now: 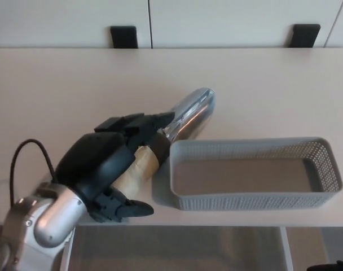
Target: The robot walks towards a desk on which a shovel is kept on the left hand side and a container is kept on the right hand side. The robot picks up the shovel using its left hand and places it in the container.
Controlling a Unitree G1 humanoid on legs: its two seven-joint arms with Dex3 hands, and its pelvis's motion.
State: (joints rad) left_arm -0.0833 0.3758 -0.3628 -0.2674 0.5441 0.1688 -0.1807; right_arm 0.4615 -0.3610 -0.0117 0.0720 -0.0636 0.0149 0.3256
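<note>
Basket (247, 200), grey w/ a perforated mesh wall, long rectangle, sits on the desk (64, 90) at approx 4 o'clock from frame centre, long side running parallel to the near desk edge. Inside: nothing but its flat floor, which shows a tan-grey tone. Shovel (189, 114) lies on the desk just outside the basket's left end, at about 11 o'clock from the basket's middle; no part of it is inside. It lies diagonally: shiny silver metal scoop pointing toward 1 o'clock, rounded at the far tip, w/ bright reflections along its curve; the tan, wood-coloured handle runs back toward 7 o'clock under the hand. The scoop's lower edge is just beside the basket's top-left corner; can't tell if they touch. Left hand (112, 164), black, comes in from the lower left w/ a silver wrist section and a black cable looping off at 9 o'clock. It sits over the handle, dark fingers (135, 123) laid along the top near where handle meets scoop, thumb low at approx 6 o'clock near the desk's front edge, so it looks still open over the shovel's handle, not wrapped on it. Right hand shows only as a small black bit at the bottom right corner. Two black brackets (123, 37) sit at the desk's far edge at 11 and 1 o'clock against white panels (228, 22).
</note>
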